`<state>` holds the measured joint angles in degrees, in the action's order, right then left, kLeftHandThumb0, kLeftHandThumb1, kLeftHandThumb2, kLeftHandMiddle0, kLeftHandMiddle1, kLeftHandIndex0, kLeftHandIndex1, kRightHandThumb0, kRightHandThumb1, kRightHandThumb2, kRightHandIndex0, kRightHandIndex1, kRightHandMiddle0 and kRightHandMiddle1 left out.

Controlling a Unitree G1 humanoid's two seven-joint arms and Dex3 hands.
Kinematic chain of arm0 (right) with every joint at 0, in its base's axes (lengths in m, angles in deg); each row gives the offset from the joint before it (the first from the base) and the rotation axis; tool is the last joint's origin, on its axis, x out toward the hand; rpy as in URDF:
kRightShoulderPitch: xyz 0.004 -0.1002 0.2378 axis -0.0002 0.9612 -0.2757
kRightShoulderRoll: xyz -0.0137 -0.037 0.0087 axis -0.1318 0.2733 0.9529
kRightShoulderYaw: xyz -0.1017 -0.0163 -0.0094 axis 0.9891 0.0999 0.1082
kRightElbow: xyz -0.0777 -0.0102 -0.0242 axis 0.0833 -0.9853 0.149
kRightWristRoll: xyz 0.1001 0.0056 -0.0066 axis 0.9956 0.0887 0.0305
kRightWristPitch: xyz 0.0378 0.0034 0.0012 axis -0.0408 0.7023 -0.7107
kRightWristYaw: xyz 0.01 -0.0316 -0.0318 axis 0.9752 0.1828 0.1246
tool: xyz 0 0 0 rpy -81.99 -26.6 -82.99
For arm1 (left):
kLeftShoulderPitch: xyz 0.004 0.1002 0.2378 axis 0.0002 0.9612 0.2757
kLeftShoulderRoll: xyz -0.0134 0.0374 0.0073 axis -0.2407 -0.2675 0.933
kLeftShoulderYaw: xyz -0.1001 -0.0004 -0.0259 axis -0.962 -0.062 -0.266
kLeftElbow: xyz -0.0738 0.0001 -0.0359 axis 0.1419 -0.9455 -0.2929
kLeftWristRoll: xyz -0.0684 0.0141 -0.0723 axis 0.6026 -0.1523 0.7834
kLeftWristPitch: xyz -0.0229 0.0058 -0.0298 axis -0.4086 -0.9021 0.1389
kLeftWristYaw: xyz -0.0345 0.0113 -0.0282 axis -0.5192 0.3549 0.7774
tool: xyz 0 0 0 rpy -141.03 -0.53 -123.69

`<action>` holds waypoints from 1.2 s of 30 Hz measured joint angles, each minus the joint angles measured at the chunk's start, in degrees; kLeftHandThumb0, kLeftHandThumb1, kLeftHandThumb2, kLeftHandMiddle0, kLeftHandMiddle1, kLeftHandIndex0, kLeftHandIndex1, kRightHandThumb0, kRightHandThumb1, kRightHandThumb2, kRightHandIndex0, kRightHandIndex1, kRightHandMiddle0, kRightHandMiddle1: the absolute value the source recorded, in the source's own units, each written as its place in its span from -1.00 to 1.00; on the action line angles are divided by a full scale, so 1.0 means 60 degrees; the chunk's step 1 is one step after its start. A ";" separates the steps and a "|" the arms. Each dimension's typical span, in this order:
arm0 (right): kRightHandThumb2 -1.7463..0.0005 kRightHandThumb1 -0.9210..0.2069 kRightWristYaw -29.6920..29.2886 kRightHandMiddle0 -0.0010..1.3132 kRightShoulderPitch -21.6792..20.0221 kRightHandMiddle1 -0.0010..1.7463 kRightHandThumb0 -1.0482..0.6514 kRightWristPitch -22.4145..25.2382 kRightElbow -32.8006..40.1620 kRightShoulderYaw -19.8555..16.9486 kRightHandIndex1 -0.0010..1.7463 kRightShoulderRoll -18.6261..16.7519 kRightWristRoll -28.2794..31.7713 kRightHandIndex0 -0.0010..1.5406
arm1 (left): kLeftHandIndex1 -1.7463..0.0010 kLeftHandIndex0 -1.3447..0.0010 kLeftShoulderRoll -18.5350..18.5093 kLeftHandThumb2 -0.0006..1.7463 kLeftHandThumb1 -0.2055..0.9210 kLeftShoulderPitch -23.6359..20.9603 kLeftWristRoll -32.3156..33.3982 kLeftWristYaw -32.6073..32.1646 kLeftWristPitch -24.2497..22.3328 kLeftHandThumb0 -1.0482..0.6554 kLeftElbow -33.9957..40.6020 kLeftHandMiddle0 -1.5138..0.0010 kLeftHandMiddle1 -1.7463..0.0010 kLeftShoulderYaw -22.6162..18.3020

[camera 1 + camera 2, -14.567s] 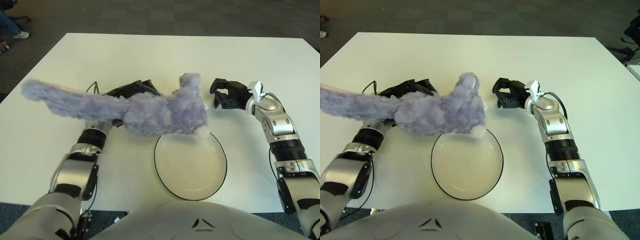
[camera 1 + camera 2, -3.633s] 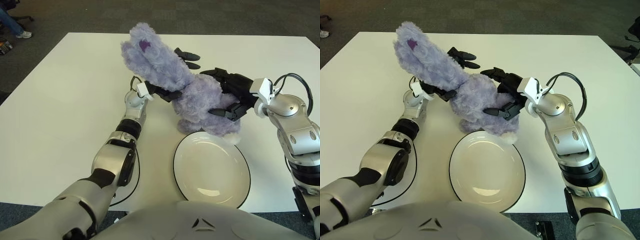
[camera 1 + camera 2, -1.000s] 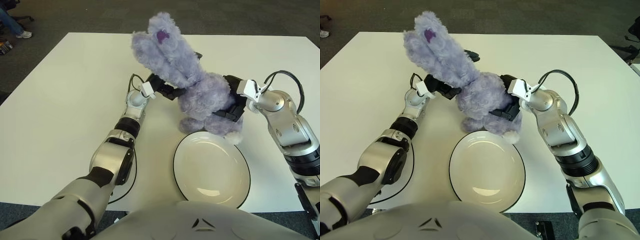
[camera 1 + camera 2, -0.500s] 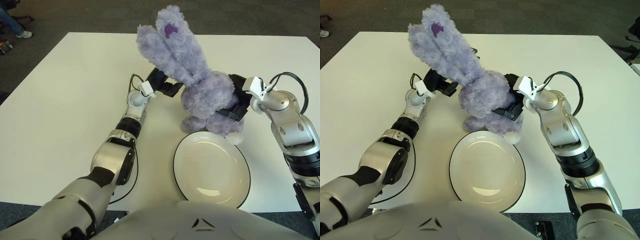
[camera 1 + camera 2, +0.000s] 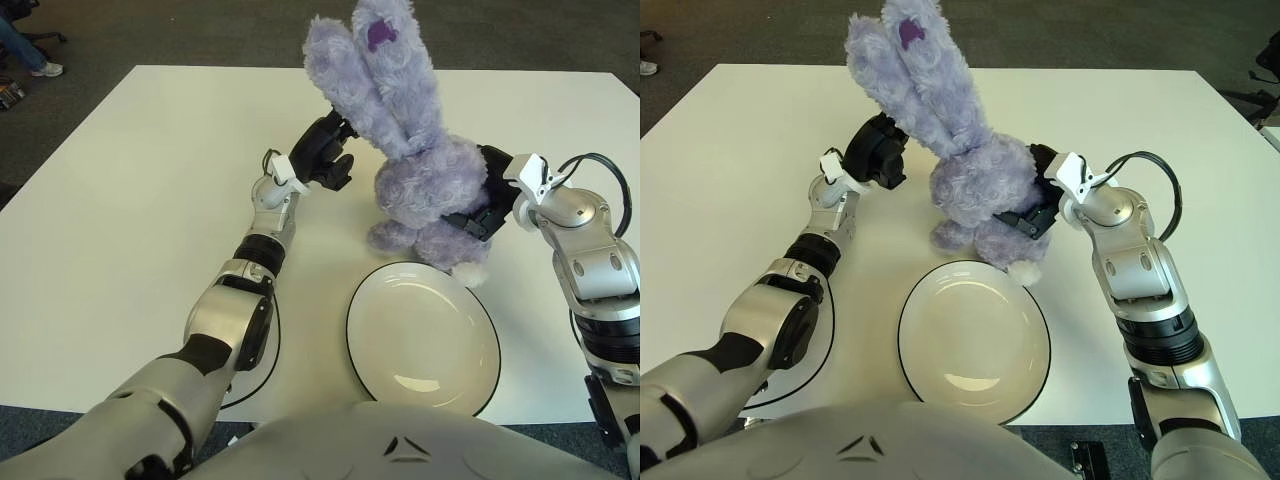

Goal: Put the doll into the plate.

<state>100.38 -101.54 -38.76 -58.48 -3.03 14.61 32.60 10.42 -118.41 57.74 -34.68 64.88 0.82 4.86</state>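
White tabletop (image 5: 120,200), frame centre: our right hand (image 5: 487,200) grips the fluffy lilac plush rabbit (image 5: 420,170) above the black-rimmed white plate (image 5: 423,338); our left hand (image 5: 322,155), curled, holds nothing.

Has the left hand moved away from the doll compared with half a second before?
Yes. The left hand has let go of the doll and shows beside its ears, on their left, while the plate lies where it was. The right hand holds the doll's body.

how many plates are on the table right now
1. A white plate with a dark rim sits near the table's front edge, just in front of the purple doll, which the right hand holds by its body. The left hand is beside the ears.
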 measured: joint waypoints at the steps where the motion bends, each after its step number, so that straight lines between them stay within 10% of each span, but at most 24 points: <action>1: -0.84 0.59 -0.0018 0.11 -0.0001 0.93 0.23 0.0032 0.0044 -0.0010 0.96 0.0021 -0.0014 -0.05 | 0.26 1.00 0.0011 -0.26 1.00 0.0000 0.0013 0.0025 -0.0053 -0.93 0.0015 0.73 0.25 -0.0028; 18: -0.82 0.55 -0.0306 0.08 -0.0091 0.94 0.22 0.1070 0.0655 -0.0191 0.96 0.0321 -0.0209 -0.07 | 0.87 1.00 -0.0615 0.25 1.00 -0.0229 -0.0266 0.0425 -0.0189 -1.00 -0.0561 0.83 0.43 -0.0349; 36: -0.81 0.54 -0.0089 0.08 -0.0148 0.94 0.22 0.1410 0.1368 -0.1603 0.96 0.0108 0.0969 -0.08 | 0.36 1.00 -0.0888 0.29 1.00 -0.0292 -0.2645 -0.3182 -0.2081 -0.94 -0.0644 0.63 0.16 -0.0117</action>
<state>99.85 -102.43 -30.30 -50.27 -12.65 15.26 38.42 5.09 -120.16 41.87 -53.78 52.40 -3.04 4.15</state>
